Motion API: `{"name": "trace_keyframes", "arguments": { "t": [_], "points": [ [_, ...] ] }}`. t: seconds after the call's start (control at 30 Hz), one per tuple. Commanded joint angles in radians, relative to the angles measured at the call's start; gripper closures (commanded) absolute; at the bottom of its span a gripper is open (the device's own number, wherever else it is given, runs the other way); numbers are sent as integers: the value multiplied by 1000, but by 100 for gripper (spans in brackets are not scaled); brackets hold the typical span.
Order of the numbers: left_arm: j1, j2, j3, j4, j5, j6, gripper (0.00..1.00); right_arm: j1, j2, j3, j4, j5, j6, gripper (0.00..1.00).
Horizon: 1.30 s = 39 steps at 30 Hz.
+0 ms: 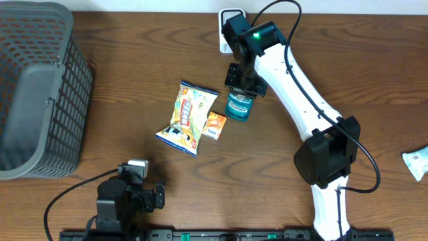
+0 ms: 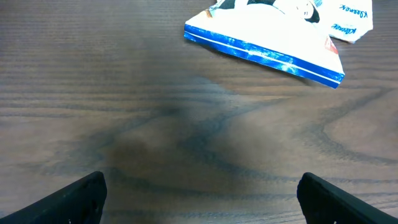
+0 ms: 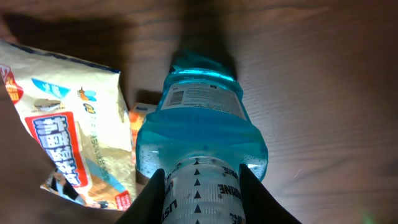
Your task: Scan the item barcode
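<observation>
Looking down from overhead, I am seeing the bottle (image 1: 239, 110) of blue liquid apparently standing upright on the table (image 1: 134, 40), just beside the snack bag (image 1: 189, 117) and a small orange packet (image 1: 215, 125). The right gripper (image 1: 239, 94) is hanging directly over its top. A basket (image 1: 40, 94) is sitting well apart at the table's edge.

From the left wrist, the left gripper (image 2: 202, 199) is resting with fingers spread wide over bare wood and holding nothing; only the bag's lower part and a Kleenex packet are showing ahead.

From the right wrist, both fingers (image 3: 149, 199) are lying against opposite sides of the cap (image 3: 202, 186), pinching it as far as I can judge. The printed label (image 3: 199, 96) is facing the camera, too small to read.

In my judgement the bottle is handling as a stiff, smooth and fairly heavy thing, being nearly full. A hold on the ribbed cap is looking secure enough, though the weight below may be swinging when lifted.
</observation>
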<state>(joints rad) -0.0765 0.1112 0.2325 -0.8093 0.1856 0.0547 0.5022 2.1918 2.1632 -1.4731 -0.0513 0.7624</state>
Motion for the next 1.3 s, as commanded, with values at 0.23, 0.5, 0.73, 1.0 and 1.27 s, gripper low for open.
{"name": "trace_keyframes", "arguments": {
  "t": [0.23, 0.5, 0.73, 1.0, 1.27],
  "points": [
    [3, -3, 0, -24, 9, 0, 2, -5, 24, 55, -92, 15, -448, 80],
    [3, -3, 0, -24, 9, 0, 2, -1, 24, 154, -225, 19, -863, 74],
    [3, -3, 0, -24, 9, 0, 2, 3, 24, 148, -222, 34, -982, 56],
    [3, -3, 0, -24, 9, 0, 2, 3, 24, 148, -212, 34, -983, 52],
    [3, -3, 0, -24, 9, 0, 2, 30, 24, 156, -225, 34, -907, 47]
  ]
}}
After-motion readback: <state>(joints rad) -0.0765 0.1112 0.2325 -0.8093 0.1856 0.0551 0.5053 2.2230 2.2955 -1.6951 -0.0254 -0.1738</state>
